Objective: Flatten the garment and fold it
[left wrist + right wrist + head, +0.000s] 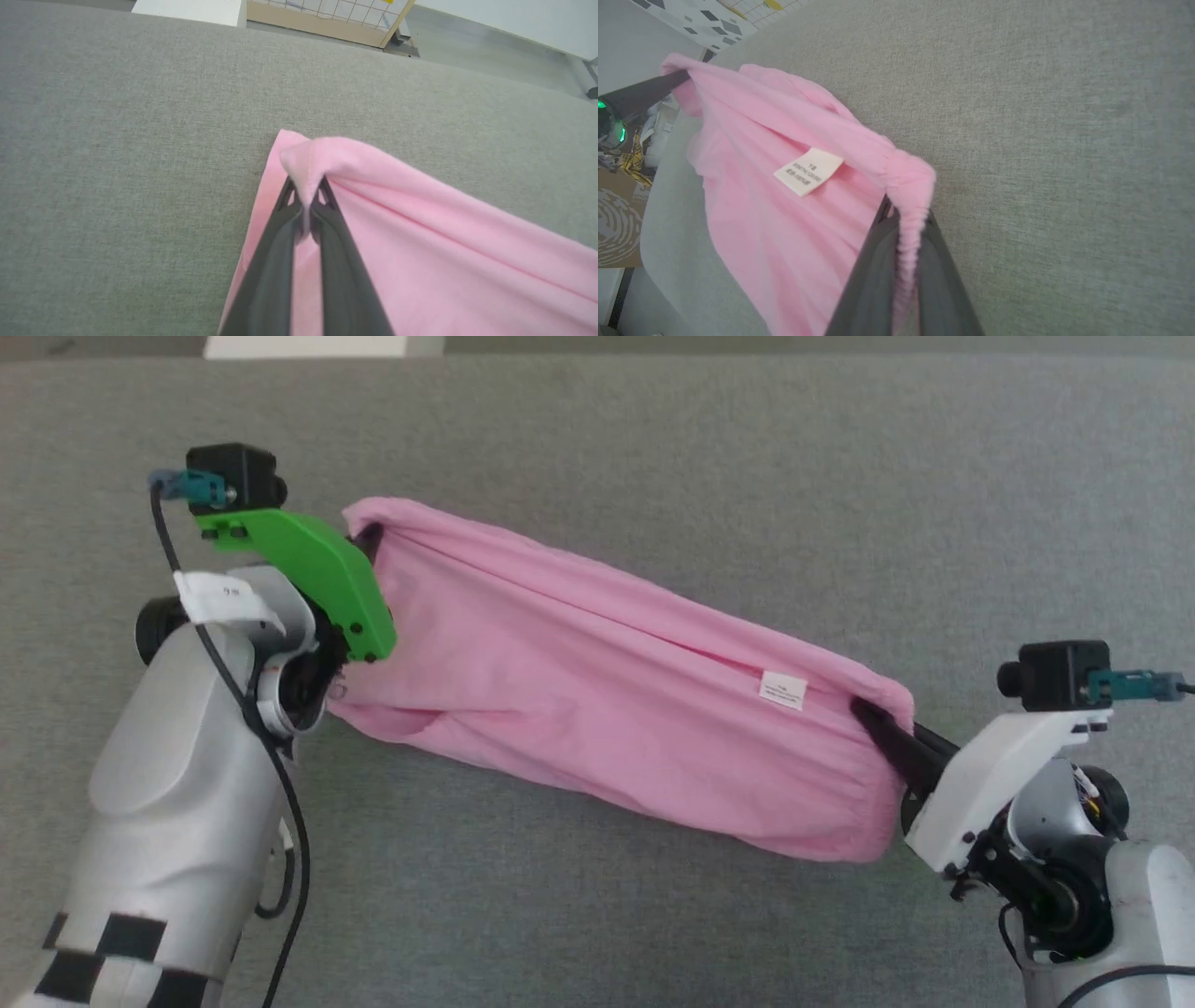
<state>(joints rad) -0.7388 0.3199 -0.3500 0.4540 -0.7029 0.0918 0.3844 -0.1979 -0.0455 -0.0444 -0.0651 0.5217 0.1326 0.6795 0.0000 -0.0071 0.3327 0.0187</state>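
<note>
Garment (597,691) strung out pink between the two arms over the grey surface (653,439), running slantwise in the head view, white label (782,690) near one end. Left gripper (366,539) sits at the end far from the label, pale forearm (177,737) angled up from the bottom corner, green mount (317,569) tipped over the cloth; its fingertips are buried in the fold. Right gripper (878,717) comes in at the end nearest the label, white mount (980,784) low, dark fingers (920,751) reaching in, tips tucked under the hem. Left wrist view: two dark fingers (273,270) pressed together on a pinched peak of pink cloth, far from the label. Right wrist view: fingers (873,280) clamped on the gathered waistband (911,233), label just beyond them, print too blurred to read. Whether the sagging lower edge touches the surface, I cannot tell.
</note>
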